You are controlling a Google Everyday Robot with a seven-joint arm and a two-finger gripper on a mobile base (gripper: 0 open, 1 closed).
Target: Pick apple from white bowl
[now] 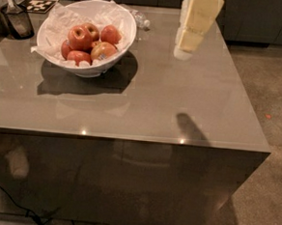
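The white bowl (108, 59), lined with crumpled white paper, stands on the grey table at the far left. It holds several red apples (82, 36). My gripper (187, 42) hangs in the air over the far right part of the table, well to the right of the bowl and above table height. It points downward and holds nothing that I can see.
A small dark container with a scoop (16, 19) stands at the far left edge, left of the bowl. A black-and-white marker tag (38, 4) lies behind it. A clear plastic bottle (137, 20) lies behind the bowl. The table's right edge (244, 88) drops to the floor.
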